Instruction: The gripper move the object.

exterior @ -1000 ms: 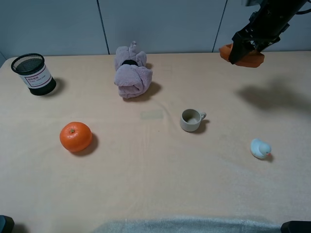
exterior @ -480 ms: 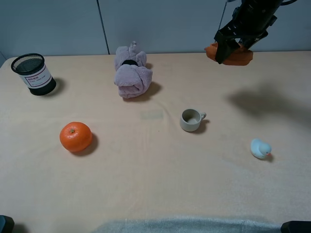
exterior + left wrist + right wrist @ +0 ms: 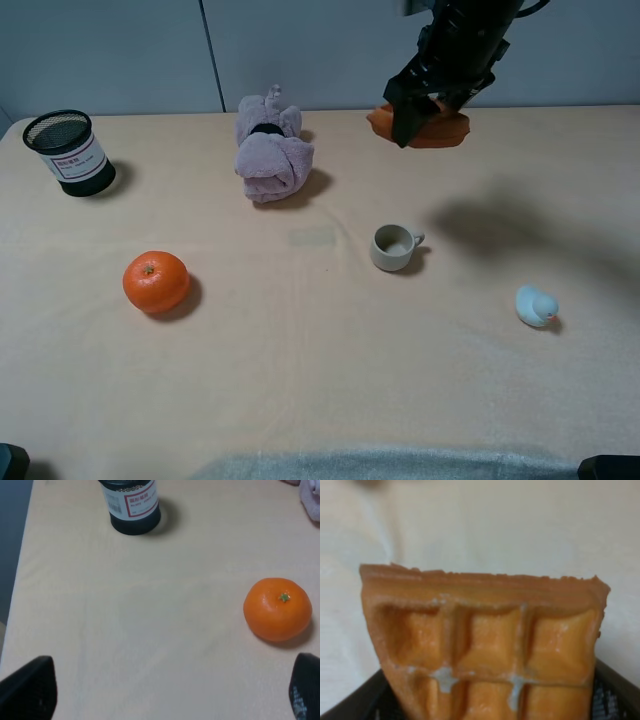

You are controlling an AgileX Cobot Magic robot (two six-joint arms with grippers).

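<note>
My right gripper (image 3: pixel 415 118) is shut on the orange-brown waffle wedge (image 3: pixel 438 130) and holds it in the air above the far side of the table, past the cup. In the right wrist view the waffle (image 3: pixel 485 645) fills the frame, its grid face showing, between the dark fingers (image 3: pixel 615 700). My left gripper (image 3: pixel 170 700) is open and empty, with its fingertips (image 3: pixel 30 687) at the frame's corners, high over the table near the round orange fruit (image 3: pixel 277 608).
On the table stand a black mesh pen holder (image 3: pixel 70 152) at the far left, the orange fruit (image 3: pixel 156 281), a crumpled purple cloth (image 3: pixel 271 150), a small grey cup (image 3: pixel 394 247) and a light blue toy duck (image 3: pixel 536 306).
My right arm has carried the waffle to the left along the table's far side, from the far right to above the cup's far side. Its shadow moved left too.
</note>
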